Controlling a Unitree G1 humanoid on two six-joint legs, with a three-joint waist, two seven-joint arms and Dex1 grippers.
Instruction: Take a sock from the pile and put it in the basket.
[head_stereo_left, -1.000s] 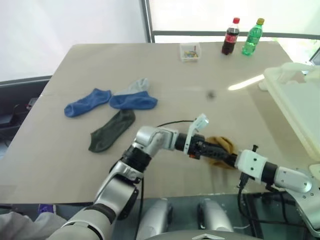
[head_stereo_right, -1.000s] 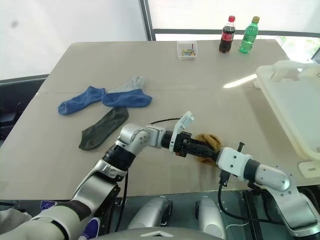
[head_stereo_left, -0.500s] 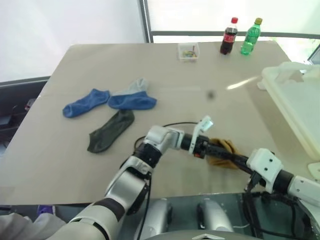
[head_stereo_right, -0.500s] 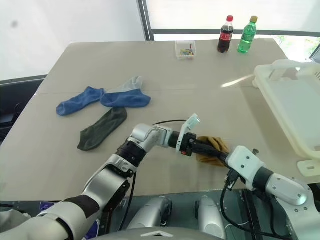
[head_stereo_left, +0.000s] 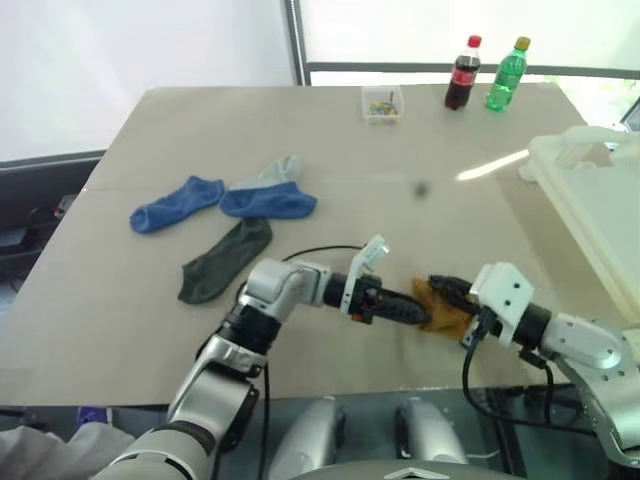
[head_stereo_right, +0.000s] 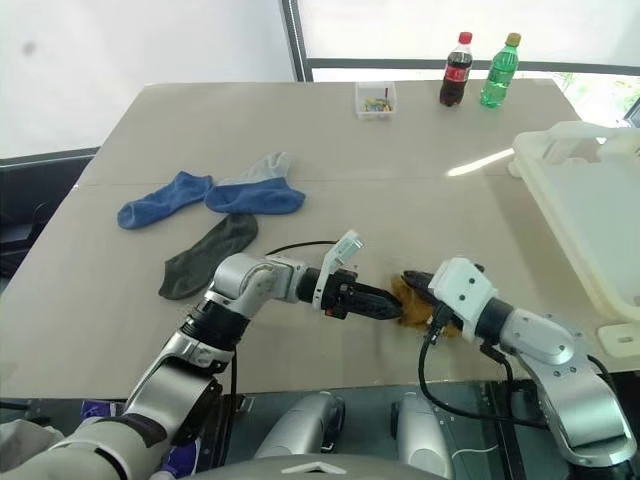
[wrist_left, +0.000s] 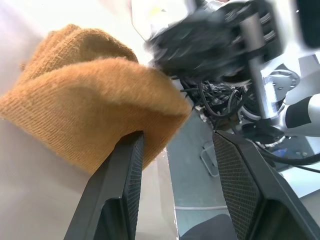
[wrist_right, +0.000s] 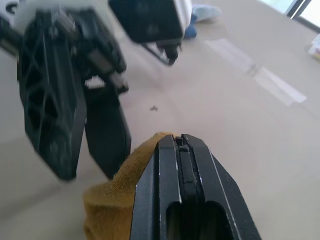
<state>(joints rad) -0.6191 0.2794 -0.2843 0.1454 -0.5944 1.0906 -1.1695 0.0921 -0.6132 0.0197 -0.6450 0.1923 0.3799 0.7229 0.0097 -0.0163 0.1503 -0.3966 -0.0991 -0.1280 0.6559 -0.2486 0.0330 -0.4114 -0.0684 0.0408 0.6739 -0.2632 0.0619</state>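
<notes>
A mustard-yellow sock (head_stereo_left: 443, 308) lies bunched near the table's front edge, right of centre. My right gripper (head_stereo_left: 438, 286) is shut on the sock's top, and its closed fingers (wrist_right: 181, 165) sit on the yellow knit (wrist_right: 112, 200). My left gripper (head_stereo_left: 418, 314) points right at the same sock (wrist_left: 85, 120), open, with one finger (wrist_left: 122, 185) against the fabric. The pile is two blue socks (head_stereo_left: 175, 203), a pale grey one (head_stereo_left: 277, 171) and a dark green one (head_stereo_left: 224, 260) on the table's left. The white basket (head_stereo_left: 585, 190) stands at the right edge.
At the table's far edge stand a small clear box (head_stereo_left: 381, 102), a cola bottle (head_stereo_left: 461, 72) and a green bottle (head_stereo_left: 505, 74). A black cable (head_stereo_left: 320, 250) loops over my left forearm. Bare tabletop (head_stereo_left: 450, 190) lies between the sock and the basket.
My left gripper has drawn back to the left, but is still at the bunched sock. My right gripper has come forward and up over the sock and rolled at the wrist.
</notes>
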